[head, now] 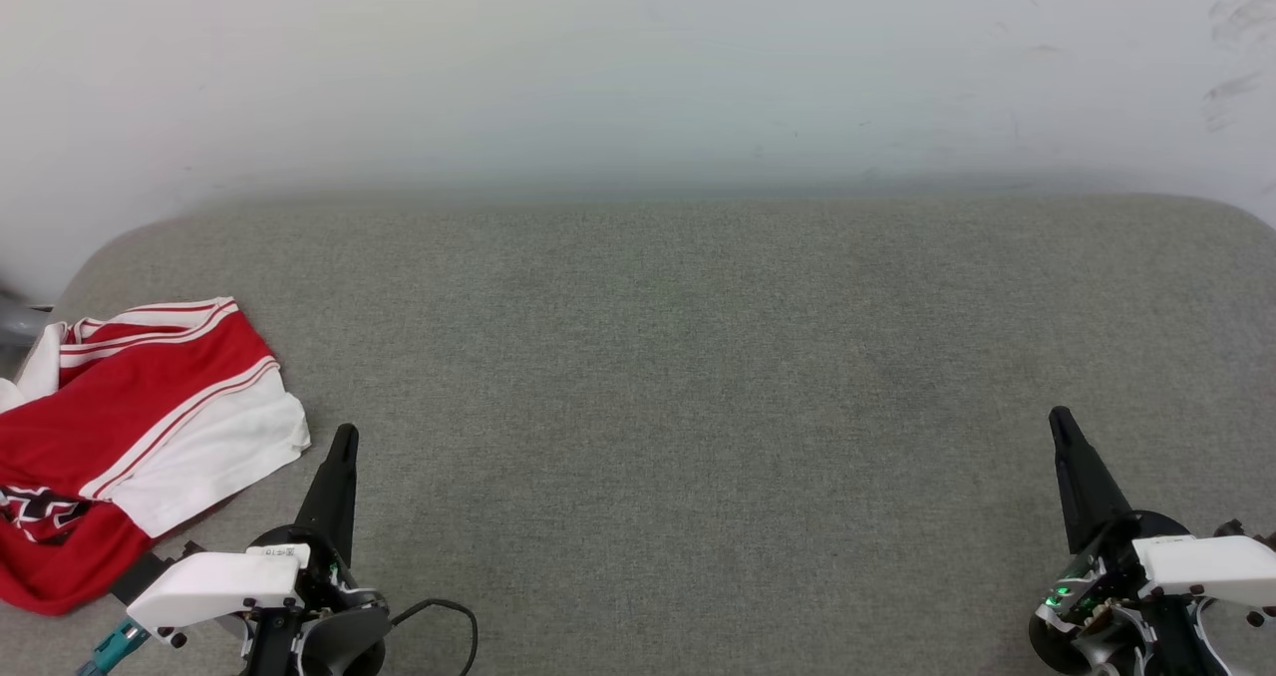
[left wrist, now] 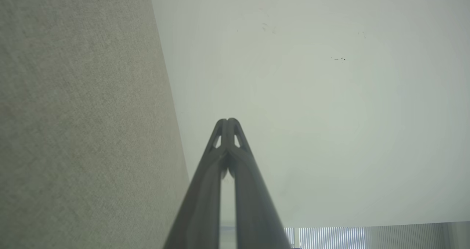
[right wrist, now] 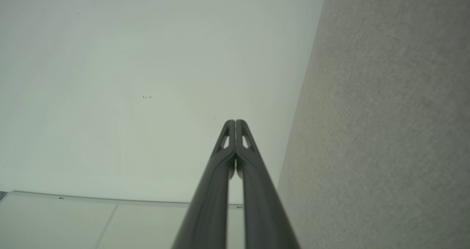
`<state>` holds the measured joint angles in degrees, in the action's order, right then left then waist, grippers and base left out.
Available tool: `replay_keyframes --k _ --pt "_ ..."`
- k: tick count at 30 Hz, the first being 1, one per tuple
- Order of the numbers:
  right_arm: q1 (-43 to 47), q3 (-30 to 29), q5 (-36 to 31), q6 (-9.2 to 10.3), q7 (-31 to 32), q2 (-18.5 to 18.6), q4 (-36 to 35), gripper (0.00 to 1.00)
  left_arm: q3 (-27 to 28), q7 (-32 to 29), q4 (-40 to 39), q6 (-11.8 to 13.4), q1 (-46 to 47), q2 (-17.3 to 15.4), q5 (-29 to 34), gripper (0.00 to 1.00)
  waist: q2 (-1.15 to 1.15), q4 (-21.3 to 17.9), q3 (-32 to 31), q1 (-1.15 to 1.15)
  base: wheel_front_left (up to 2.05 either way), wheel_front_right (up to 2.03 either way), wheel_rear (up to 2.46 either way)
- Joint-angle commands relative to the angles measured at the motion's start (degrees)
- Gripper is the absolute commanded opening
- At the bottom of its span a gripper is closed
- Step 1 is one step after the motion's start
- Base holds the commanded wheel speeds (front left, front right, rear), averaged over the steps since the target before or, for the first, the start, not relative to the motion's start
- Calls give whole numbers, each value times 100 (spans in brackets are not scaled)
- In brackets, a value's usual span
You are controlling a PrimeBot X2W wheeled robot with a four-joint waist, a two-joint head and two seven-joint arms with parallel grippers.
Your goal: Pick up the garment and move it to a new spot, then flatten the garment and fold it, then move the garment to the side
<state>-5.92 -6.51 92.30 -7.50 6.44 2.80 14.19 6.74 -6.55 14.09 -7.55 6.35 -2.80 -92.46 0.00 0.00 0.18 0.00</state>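
Plainly, the crumpled garment (head: 150, 407) lies just to the left of the left gripper (head: 344, 439), well apart from the right gripper (head: 1060, 419), both pinched closed and empty.

free grey surface (head: 698, 357) right of garment (head: 130, 427)

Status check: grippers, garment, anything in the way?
Jaws shut and empty on left gripper and right gripper. Red-and-white garment bunched at left edge of grey surface, beside left gripper, not held. No obstacle seen.
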Motion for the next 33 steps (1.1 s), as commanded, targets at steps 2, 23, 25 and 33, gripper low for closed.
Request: replay_keyframes --k 2,23,25,33 --pt "-72 4 23 2 12 16 2 0 7 -12 -3 -19 -43 8 10 0 0 0 0 0 0 0 0" --pt "-72 4 23 2 12 16 2 0 6 -12 -3 -20 -43 8 10 0 0 0 0 0 0 0 0" --pt "-72 3 23 2 12 16 2 0 3 -12 -3 -19 -43 8 10 0 0 0 0 0 0 0 0" --pt "-72 3 23 2 12 16 2 0 3 -12 -3 -20 -43 8 10 0 0 0 0 0 0 0 0"
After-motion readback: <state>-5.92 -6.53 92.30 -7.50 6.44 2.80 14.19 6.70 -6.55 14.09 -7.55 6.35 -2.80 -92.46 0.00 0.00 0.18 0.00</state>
